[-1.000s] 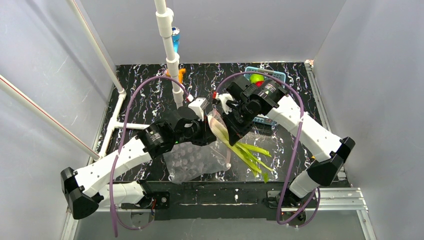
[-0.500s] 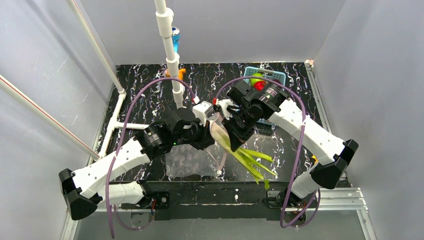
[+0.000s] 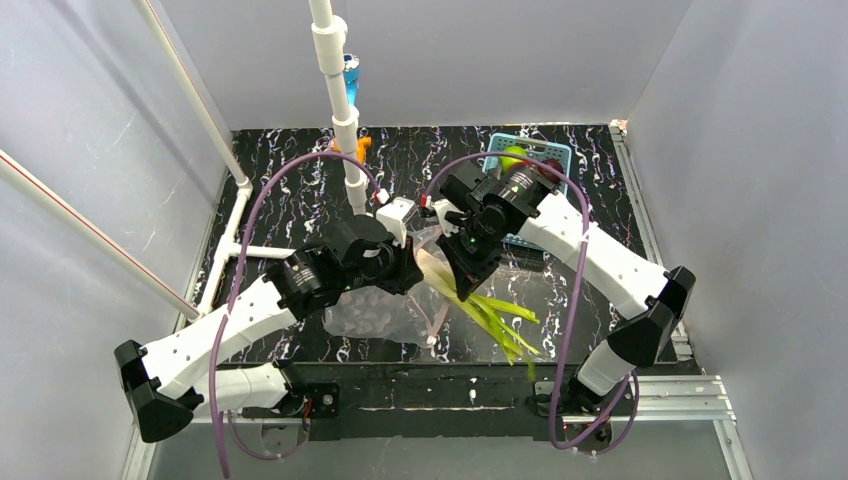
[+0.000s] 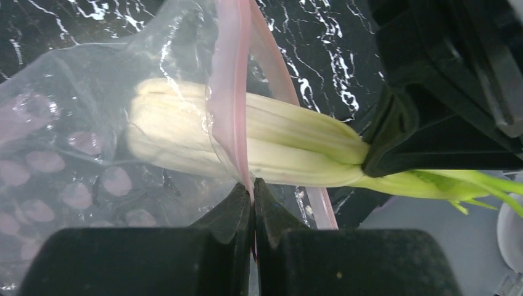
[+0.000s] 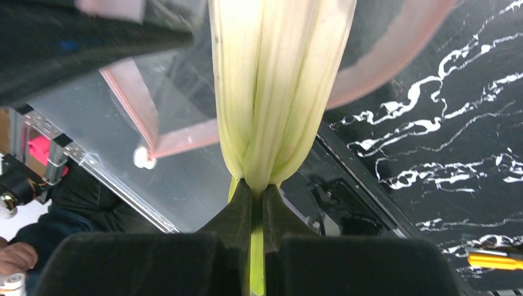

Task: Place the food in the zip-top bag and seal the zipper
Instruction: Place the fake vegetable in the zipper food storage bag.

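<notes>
Two pinches, left gripper on zipper, right gripper on celery; I'd push it straight past the zipper.

Right hand clamps celery, bag mouth behind.

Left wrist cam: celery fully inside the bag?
No, the white end of the celery is past the zipper, but its green part lies outside the zip-top bag, clamped in the right gripper.
</notes>
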Controlling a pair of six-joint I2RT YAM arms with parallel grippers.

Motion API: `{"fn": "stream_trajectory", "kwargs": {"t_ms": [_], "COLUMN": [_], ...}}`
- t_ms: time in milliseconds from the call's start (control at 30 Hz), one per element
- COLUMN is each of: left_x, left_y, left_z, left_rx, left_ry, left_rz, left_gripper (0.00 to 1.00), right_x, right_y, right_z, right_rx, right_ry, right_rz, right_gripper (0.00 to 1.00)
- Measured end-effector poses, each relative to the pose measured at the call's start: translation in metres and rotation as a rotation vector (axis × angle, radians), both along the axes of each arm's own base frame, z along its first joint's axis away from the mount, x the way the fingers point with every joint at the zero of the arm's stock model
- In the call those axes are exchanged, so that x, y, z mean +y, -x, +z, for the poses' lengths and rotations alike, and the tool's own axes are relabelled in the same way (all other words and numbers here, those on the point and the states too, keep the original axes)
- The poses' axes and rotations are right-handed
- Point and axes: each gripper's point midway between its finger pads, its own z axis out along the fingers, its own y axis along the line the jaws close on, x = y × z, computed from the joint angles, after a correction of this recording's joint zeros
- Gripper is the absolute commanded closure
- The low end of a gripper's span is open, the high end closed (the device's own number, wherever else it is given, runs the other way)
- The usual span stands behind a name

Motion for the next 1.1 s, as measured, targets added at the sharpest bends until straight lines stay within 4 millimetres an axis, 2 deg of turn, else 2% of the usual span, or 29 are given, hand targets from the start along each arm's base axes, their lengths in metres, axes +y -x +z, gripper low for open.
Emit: {"fn": "stream_trajectory", "kwargs": {"t_ms": [200, 333, 533, 667, 767, 867, 1100], "left_x": [-0.013, -0.018, -0.026, -0.026, -0.031, -0.039, -0.041], "left_y": [0.007, 0.005, 0.007, 0.009, 0.013, 0.020, 0.027], "left_z": [0.007, 0.014, 0.016, 0.007, 0.006, 0.014, 0.020], "left_rx": [0.043, 0.063, 0.104, 0.141, 0.178, 0.196, 0.215], "left_ry": [0.070, 0.123, 0.203, 0.237, 0.267, 0.309, 0.336], "left_rz": [-0.035, -0.019, 0.002, 0.026, 0.024, -0.006, -0.021], "left_gripper": [1.00, 1.00, 1.00, 1.00, 1.00, 1.00, 1.00], "right_x": [0.025, 0.034, 0.052, 0.050, 0.047, 0.050, 0.042], "right_y": [-0.007, -0.012, -0.028, -0.037, -0.044, -0.057, -0.044], "right_z": [0.015, 0.023, 0.021, 0.013, 0.020, 0.031, 0.030], "right_rx": [-0.017, -0.011, -0.019, -0.032, -0.037, -0.072, -0.081], "right_ry": [-0.115, -0.150, -0.208, -0.269, -0.347, -0.417, -0.413], "right_rz": [-0.032, -0.080, -0.152, -0.215, -0.260, -0.267, -0.206], "right_gripper": [0.93, 0.83, 0.70, 0.57, 0.47, 0.45, 0.36]}}
